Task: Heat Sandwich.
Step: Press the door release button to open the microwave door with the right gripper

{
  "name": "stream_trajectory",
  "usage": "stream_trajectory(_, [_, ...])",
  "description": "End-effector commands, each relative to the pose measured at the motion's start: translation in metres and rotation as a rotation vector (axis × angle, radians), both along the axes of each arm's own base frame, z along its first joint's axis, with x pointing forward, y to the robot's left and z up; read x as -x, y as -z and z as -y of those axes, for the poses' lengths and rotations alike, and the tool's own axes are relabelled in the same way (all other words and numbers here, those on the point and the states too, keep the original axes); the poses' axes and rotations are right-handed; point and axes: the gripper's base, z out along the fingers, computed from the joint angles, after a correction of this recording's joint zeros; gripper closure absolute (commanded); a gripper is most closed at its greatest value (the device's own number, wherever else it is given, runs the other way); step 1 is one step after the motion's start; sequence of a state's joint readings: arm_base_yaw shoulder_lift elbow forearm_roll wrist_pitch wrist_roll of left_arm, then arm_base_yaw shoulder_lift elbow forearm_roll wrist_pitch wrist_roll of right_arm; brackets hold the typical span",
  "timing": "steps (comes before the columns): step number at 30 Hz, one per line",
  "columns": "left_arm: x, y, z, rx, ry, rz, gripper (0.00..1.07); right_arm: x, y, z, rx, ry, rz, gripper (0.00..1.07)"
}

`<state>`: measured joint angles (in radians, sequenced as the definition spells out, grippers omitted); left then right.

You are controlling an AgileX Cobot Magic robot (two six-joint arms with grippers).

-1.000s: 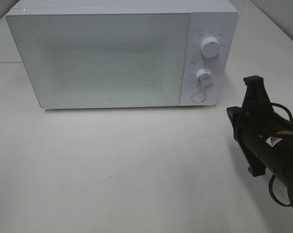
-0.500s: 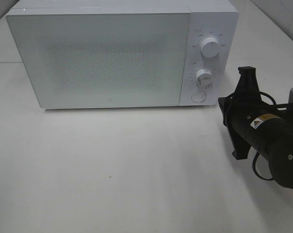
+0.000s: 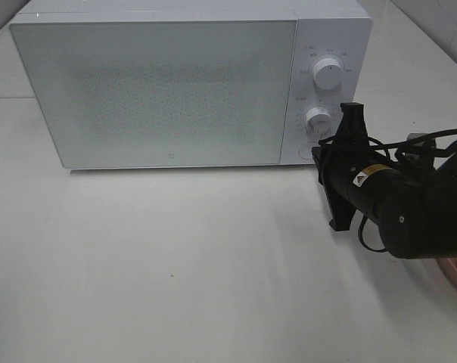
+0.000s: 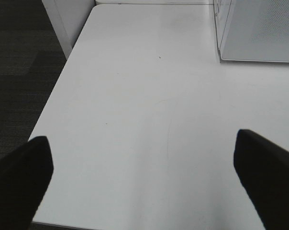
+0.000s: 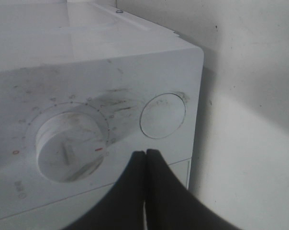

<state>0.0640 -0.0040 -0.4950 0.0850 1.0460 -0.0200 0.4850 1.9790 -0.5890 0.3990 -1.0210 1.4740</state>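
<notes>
Your right gripper (image 5: 145, 152) at the microwave (image 3: 168, 91) panel.
Its jaws are pressed together just beside the round button (image 5: 162, 115); your left gripper (image 4: 142, 141) gapes wide.

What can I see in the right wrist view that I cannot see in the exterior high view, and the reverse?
Only the right wrist view: the round button in full, with the fingertips pressed together close to it. Only the exterior high view: the door, the upper dial and a plate rim. Both: the lower dial and the right gripper.
</notes>
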Motion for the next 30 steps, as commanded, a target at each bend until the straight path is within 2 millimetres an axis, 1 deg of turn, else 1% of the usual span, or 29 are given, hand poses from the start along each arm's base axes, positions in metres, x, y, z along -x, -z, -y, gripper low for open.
stream_trajectory(1, [0.004,0.0,0.0,-0.006,-0.004,0.037,0.09,-0.009,0.003,-0.004,-0.003,-0.015,0.004,1.07])
stream_trajectory(6, [0.004,0.0,0.0,-0.006,-0.004,0.037,0.09,-0.018,0.011,-0.009,-0.002,-0.015,-0.002,1.07])
stream_trajectory(11, [0.004,0.0,0.0,-0.006,-0.004,0.037,0.09,-0.026,0.017,-0.007,-0.001,0.004,-0.03,1.07])
stream_trajectory(16, [0.004,0.0,0.0,-0.006,-0.004,0.037,0.09,-0.033,0.016,-0.006,0.001,0.006,-0.025,1.07])
stream_trajectory(22, [0.004,0.0,0.0,-0.006,-0.004,0.037,0.09,-0.042,0.014,0.004,0.005,0.037,-0.033,1.07])
stream_trajectory(28, [0.004,0.0,0.0,-0.006,-0.004,0.037,0.09,-0.044,0.014,0.003,0.003,0.039,-0.034,1.07])
stream_trajectory(30, [0.004,0.0,0.0,-0.006,-0.004,0.037,0.09,-0.045,0.012,0.004,0.0,0.045,-0.008,1.07])
